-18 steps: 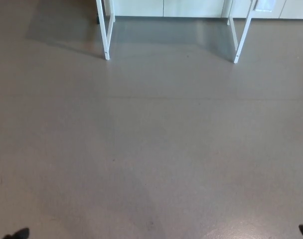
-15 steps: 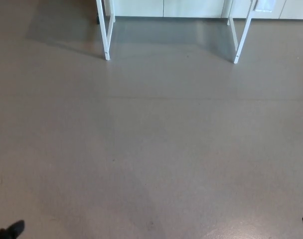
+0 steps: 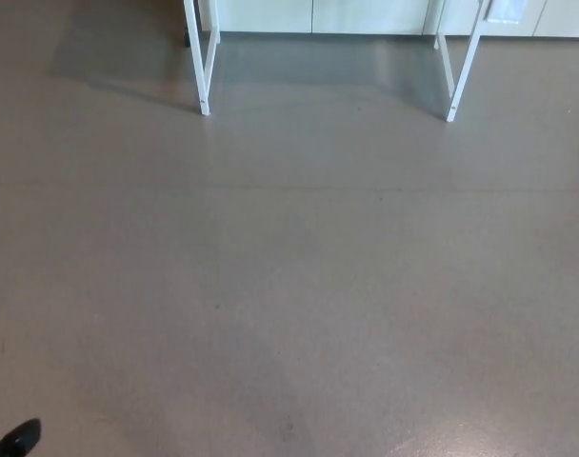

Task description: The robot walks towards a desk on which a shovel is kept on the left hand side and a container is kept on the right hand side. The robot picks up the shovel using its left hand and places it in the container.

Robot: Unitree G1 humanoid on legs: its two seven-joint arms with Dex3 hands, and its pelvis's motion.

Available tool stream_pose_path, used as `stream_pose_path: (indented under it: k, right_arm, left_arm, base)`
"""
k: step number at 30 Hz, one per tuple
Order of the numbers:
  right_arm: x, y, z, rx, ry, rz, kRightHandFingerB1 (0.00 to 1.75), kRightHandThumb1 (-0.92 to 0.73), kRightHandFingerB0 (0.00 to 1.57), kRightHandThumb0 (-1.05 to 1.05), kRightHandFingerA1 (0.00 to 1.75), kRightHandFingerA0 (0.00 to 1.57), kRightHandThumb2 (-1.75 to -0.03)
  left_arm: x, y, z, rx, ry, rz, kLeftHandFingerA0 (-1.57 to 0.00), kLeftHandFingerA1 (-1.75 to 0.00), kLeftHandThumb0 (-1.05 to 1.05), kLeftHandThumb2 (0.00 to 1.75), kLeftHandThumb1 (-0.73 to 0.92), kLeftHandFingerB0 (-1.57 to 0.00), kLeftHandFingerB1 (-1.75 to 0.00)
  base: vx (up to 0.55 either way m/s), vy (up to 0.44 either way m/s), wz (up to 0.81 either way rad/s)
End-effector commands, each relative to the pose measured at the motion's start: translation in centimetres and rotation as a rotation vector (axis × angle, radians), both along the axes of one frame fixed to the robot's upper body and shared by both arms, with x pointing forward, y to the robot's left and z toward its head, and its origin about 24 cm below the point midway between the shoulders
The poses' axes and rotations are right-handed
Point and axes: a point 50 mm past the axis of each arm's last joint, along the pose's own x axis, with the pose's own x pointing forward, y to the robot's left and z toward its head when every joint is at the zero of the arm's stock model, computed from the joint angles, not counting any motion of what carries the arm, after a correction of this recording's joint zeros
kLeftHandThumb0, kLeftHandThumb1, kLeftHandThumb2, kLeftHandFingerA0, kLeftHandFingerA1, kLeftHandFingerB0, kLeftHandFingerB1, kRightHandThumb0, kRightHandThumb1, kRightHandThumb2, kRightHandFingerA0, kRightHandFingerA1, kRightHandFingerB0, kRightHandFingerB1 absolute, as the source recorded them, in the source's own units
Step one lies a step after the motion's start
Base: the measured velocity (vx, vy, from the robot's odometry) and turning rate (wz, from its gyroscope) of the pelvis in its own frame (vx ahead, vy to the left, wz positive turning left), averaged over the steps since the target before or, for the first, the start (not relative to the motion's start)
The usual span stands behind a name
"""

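Head view shows mostly bare grey floor (image 3: pixel 299 286). At 12 o'clock, at the top edge of the frame, stand the white legs of the desk: one leg pair at about 11 o'clock (image 3: pixel 203 67) and one at about 1 o'clock (image 3: pixel 459 76). Behind them runs a pale cabinet front (image 3: pixel 318 14). The tabletop itself lies above the frame edge and is not visible.

Task objects: neither the shovel nor the container is in the frame. By the task description they sit on the tabletop, shovel to the left and container to the right; their exact positions cannot be confirmed from this view.

Hands: a small black tip of the left hand (image 3: pixel 15 440) enters at 7 o'clock, at the bottom left corner. Too little of it shows to tell whether its fingers are apart or closed; nothing is visibly held. At 5 o'clock, at the bottom right edge, a dark sliver only a few pixels wide shows; it is probably the right hand, but its state cannot be told.

Progress, as a judgement: the task is in the approach phase. The desk is well apart from the robot, with open floor between. No pick-up is done. Remaining steps: close the approach to the desk, grasp the shovel with the left hand, carry it to the container, release it inside.
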Motion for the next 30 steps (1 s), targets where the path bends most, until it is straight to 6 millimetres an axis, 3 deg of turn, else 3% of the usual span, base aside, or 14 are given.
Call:
stream_pose_path:
  k: [1,3,12,16,30]
  right_arm:
    - [-0.3,-0.1,0.2,0.022,-0.019,0.026,0.55,-0.40,0.20,-0.19,0.63,0.40,-0.89]
    - [-0.6,-0.1,0.0,0.022,-0.010,0.024,0.55,-0.40,0.21,-0.20,0.64,0.41,-0.89]
    - [-1.0,0.1,-0.2,0.046,0.004,0.015,0.54,-0.41,0.20,-0.17,0.64,0.42,-0.89]
    - [-1.0,0.0,-0.1,0.029,0.006,0.023,0.54,-0.40,0.20,-0.18,0.64,0.42,-0.89]
    - [-1.3,0.1,-0.2,0.026,0.012,0.039,0.55,-0.40,0.21,-0.20,0.64,0.45,-0.89]
  left_arm:
    - [-0.3,-0.1,0.2,-0.025,-0.022,-0.016,-0.19,-0.37,-0.19,0.63,0.70,-0.12,-0.30]
    - [-0.5,-0.1,0.1,-0.033,-0.015,-0.013,-0.18,-0.37,-0.18,0.63,0.71,-0.12,-0.30]
    - [2.0,-1.3,0.4,-0.065,-0.045,-0.002,-0.17,-0.36,-0.16,0.63,0.71,-0.11,-0.30]
    - [0.9,-1.3,-0.6,-0.059,-0.011,-0.004,-0.19,-0.37,-0.17,0.62,0.69,-0.12,-0.30]
    - [-0.2,-0.8,-0.7,0.014,0.026,-0.028,-0.25,-0.38,-0.15,0.61,0.69,-0.17,-0.31]
  base:
    - [0.00,0.000,0.00]
    - [0.00,0.000,0.00]
    - [0.00,0.000,0.00]
    - [0.00,0.000,0.00]
    - [-0.01,-0.008,0.05]
